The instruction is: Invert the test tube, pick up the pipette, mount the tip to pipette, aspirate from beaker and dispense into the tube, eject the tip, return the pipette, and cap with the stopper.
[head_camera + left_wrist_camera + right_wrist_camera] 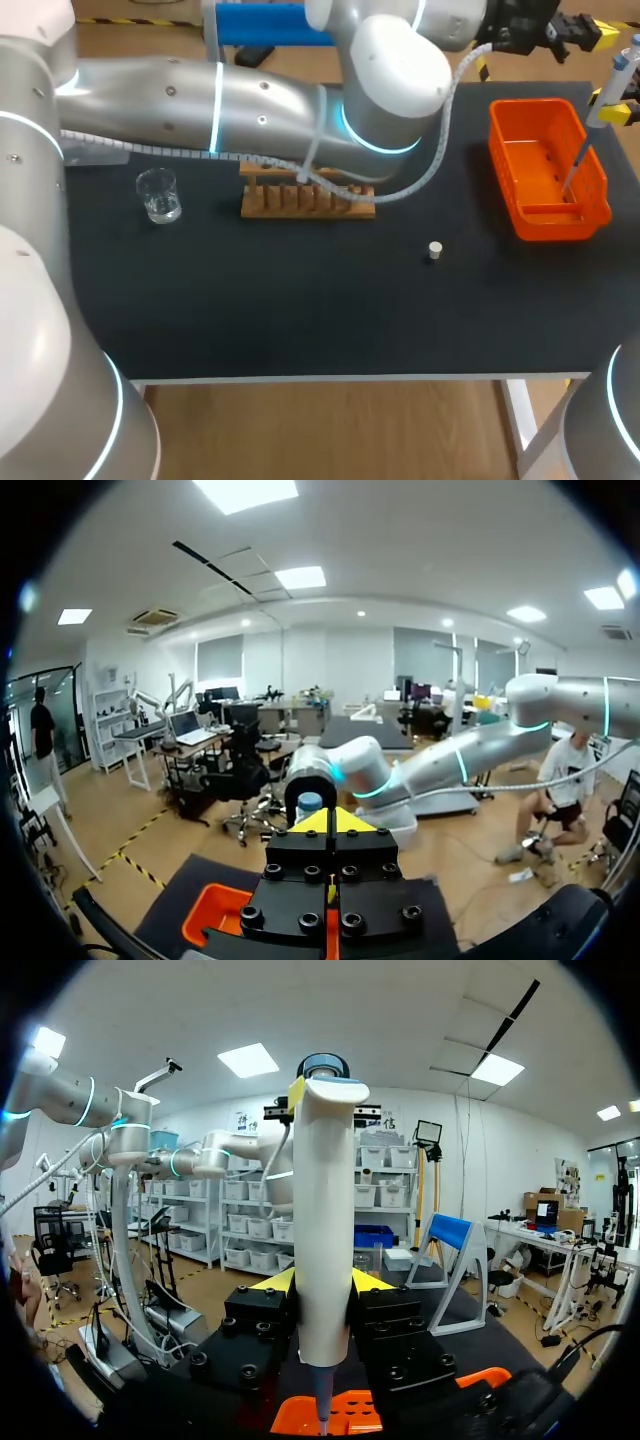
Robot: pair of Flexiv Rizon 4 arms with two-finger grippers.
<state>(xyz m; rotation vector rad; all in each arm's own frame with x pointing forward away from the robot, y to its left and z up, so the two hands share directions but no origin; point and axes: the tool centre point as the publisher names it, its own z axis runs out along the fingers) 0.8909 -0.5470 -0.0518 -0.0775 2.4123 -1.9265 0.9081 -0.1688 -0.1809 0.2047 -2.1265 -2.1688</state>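
Bright, even light fell from ceiling panels (pixel 245 492) overhead. Shadows on the black table (pixel 300 320) were soft, w/ mild glare on the left arm (pixel 390 60).

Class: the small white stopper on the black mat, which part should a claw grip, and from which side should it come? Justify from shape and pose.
Grip the stopper by its round sides, coming straight down from above. It looks like a short plug standing on end, alone on the mat, so a claw should have room on opposite sides.
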